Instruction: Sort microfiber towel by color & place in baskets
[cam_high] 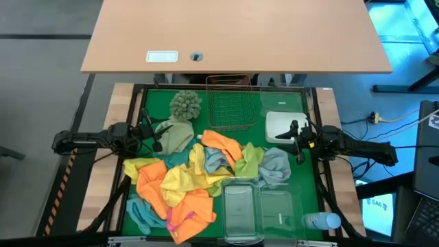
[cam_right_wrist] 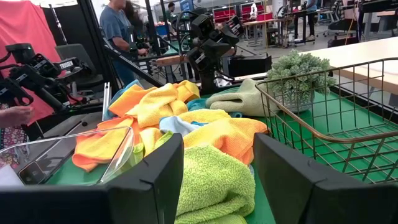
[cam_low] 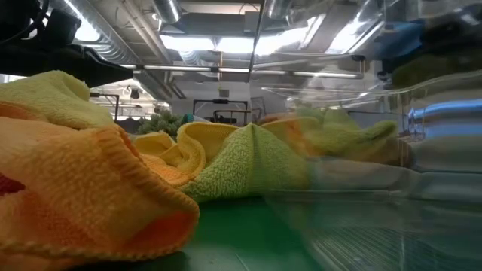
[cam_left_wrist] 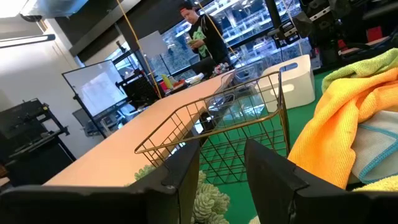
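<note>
Left gripper [cam_high: 156,134] waits at centre-left, fingers parted, empty. Towels [cam_high: 182,185] lie heaped mid-frame, outside every container. Copper basket [cam_high: 230,103], clear tubs [cam_high: 260,209] and white tray [cam_high: 282,123] hold nothing. Right gripper [cam_high: 296,140] hovers centre-right, fingers spread.

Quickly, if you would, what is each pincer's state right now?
Left pincer: open, empty, facing the copper wire mesh basket.
Right pincer: open, empty, facing the lime green microfiber towel.

Shaggy ball [cam_high: 185,104]: sage-green, at the green mat's [cam_high: 156,97] far edge.
Bottle [cam_high: 321,221]: clear, blue cap, lying near corner.
Desk [cam_high: 236,34]: tan, beyond.
Person [cam_left_wrist: 202,36]: standing in background.
</note>
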Tool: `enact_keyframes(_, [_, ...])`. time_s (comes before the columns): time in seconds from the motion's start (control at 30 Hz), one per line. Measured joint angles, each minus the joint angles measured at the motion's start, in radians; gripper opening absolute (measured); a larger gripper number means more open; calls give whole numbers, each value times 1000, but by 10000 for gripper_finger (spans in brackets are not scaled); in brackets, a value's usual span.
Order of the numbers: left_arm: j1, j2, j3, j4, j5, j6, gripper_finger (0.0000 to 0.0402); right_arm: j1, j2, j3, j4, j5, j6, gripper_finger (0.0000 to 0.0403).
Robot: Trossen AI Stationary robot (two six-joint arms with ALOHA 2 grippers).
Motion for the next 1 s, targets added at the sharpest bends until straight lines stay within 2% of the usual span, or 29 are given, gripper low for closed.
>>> enact_keyframes(0.57, [0, 0, 0, 0, 1, -15, 124, 0, 0, 0, 2, -4, 11, 193])
enact_keyframes(0.8, [0, 0, 0, 0, 2, -321, 124, 0, 0, 0, 3, -8, 210, 193])
enact_keyframes(0.93, [0, 0, 0, 0, 2, -337, 124, 0, 0, 0, 10, 0, 285, 193])
enact_keyframes(1.0, [0, 0, 0, 0, 2, -333, 124, 0, 1, -4, 72, 1, 319, 193])
